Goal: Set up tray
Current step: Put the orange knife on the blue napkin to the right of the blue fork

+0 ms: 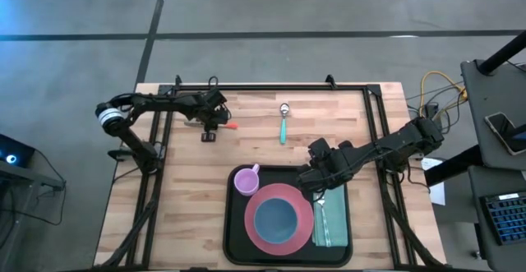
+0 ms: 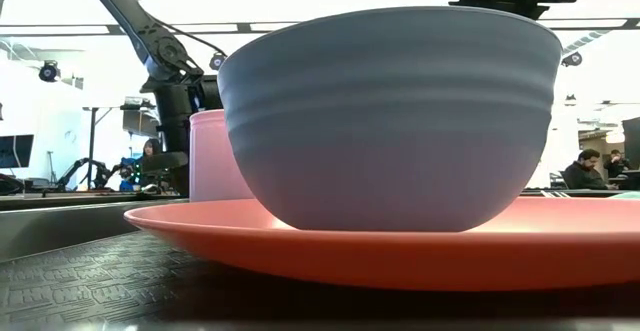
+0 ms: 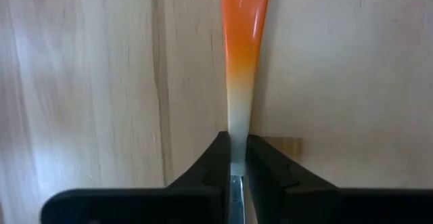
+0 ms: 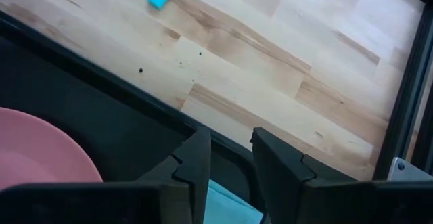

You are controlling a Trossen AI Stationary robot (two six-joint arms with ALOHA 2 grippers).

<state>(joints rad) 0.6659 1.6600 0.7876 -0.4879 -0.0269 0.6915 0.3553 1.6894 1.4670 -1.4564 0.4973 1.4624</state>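
Cutlery pickup in hand; tray [image 1: 236, 241] sits at desk's near middle.
Left hand [image 3: 234, 158] pinches the orange-handled utensil [image 3: 241, 55]; next, lift and carry trayward. Right hand [image 4: 230, 158], slightly spread, hovers over the napkin [image 1: 332, 220].

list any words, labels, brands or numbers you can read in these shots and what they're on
None can be read.
The large black rectangular tray, pink round plate, blue-grey bowl, pink cup and teal folded napkin show no print.
The orange-handled utensil in the left gripper is unmarked.
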